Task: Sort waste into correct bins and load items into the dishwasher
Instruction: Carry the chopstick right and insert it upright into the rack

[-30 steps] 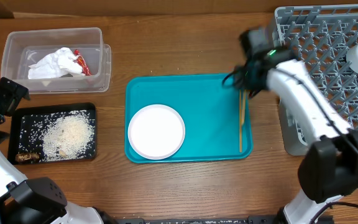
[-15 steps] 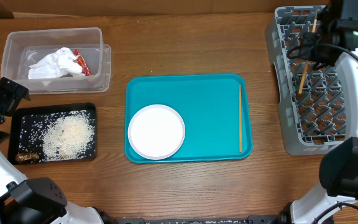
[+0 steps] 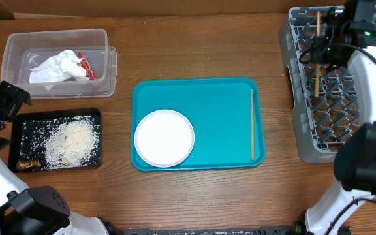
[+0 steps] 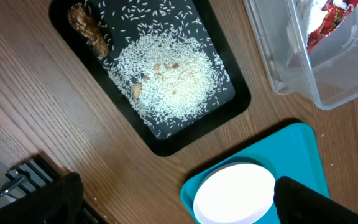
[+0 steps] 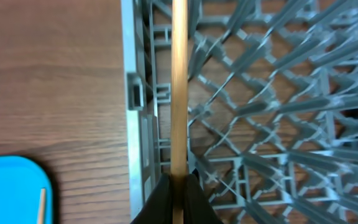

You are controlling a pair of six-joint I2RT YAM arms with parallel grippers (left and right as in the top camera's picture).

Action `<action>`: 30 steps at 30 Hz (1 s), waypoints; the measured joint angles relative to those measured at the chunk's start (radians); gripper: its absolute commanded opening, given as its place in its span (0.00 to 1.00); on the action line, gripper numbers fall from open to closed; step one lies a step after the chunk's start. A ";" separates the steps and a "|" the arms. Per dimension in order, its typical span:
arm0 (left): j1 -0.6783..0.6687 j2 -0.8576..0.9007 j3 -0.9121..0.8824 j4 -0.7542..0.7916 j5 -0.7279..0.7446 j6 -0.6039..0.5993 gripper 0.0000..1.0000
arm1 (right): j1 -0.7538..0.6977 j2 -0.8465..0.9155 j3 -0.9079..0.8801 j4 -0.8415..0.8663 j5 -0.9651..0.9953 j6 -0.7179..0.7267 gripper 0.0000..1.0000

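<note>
Held chopstick now straighter over rack, thin pale wood

The right gripper, clamped on a chopstick that juts ahead, hangs over the rack: close pegs below, the rack's grey wall just to its left. Past that wall, bare table lies open up to the teal tray. The left gripper, fingers wide apart, has bare table beneath, hemmed by the black tray, tub and plate.
</note>
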State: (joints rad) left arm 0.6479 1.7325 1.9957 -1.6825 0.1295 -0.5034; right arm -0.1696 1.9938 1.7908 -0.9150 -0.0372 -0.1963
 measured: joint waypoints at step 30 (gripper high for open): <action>0.000 0.000 0.000 0.000 0.000 0.000 1.00 | 0.036 -0.016 0.161 -0.488 -0.343 0.130 0.47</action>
State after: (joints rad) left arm 0.6479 1.7325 1.9957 -1.6829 0.1291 -0.5034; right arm -0.1333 1.9781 1.9514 -1.4033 -0.3801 -0.0666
